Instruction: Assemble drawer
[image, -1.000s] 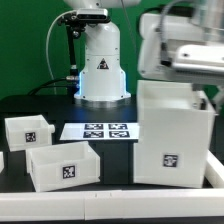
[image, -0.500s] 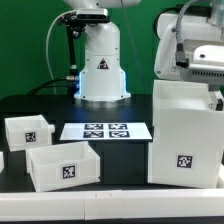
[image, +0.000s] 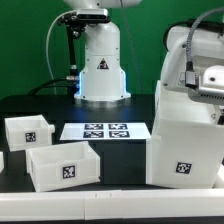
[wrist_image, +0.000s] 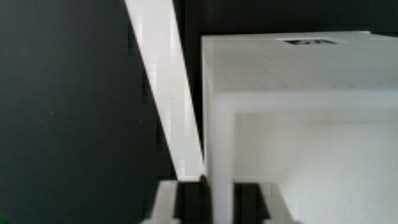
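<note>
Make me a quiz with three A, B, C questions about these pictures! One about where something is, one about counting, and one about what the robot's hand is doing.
1. Where is the tall casing in the exterior view?
A. its left
B. its right
C. its middle

2. How many square tags are on the marker board?
A. two
B. four
C. six

3. What is the gripper doing?
A. hanging open
B. shut on nothing
C. clamped on the casing's wall

Answers:
1 B, it stands by the right edge.
2 B, there are two rows of two.
3 C, the wrist view shows the thin wall between its fingers.
</note>
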